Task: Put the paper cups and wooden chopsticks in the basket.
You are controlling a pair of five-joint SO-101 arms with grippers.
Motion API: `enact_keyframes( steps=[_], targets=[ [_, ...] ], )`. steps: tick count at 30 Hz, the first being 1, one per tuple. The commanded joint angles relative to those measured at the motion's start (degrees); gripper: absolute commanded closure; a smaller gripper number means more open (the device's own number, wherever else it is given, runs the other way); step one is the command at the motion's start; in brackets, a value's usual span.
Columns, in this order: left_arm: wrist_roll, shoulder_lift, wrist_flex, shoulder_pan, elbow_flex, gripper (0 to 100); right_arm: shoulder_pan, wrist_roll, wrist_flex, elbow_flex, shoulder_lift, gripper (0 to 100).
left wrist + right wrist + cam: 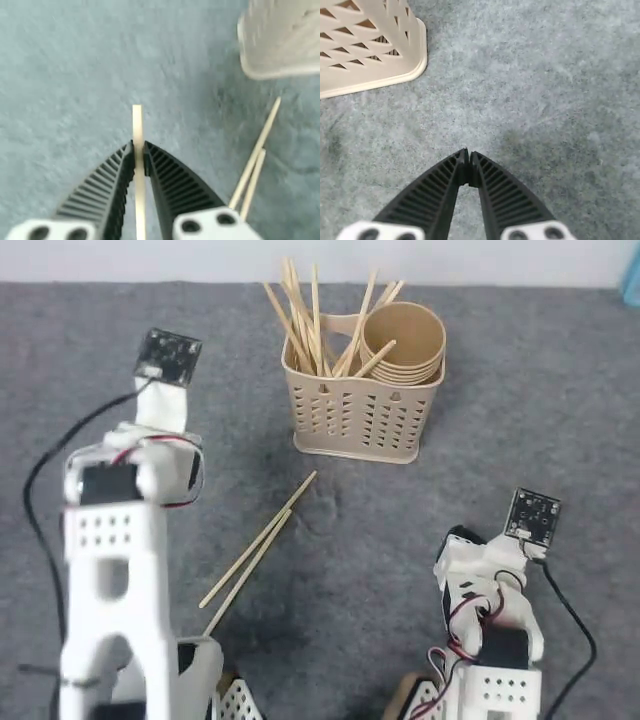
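With your left gripper point(138, 146) pinching one chopstick point(137, 120), carry it to the basket point(350, 415) at 12 o'clock of the table point(520, 410) and let go only over the side at 9 o'clock from the cups point(405, 340).

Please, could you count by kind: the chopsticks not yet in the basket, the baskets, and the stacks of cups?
Loose chopsticks on the carpet: 2
Chopstick in the left gripper: 1
Basket: 1
Stack of paper cups: 1
Total: 5
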Motion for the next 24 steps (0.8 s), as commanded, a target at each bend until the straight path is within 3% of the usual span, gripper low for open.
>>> enact_keyframes(
  steps=[1, 13, 18, 24],
  targets=[
    [1.5, -9.7, -4.0, -0.4, 0.5, 99, 0.5, 1.3, 0.4, 1.0, -1.3, 99.1],
    [19.9, -31.0, -30.9, -0.2, 12.4, 99, 0.6, 1.3, 0.7, 1.0, -1.3, 99.1],
    [28.3, -31.5, -45.7, 0.5, 13.1, 99, 0.6, 1.3, 0.7, 1.0, -1.3, 99.1],
    [36.4, -27.2, -68.2, 8.3, 13.0, 99, 0.6, 1.3, 0.7, 1.0, -1.3, 99.1]
  ],
)
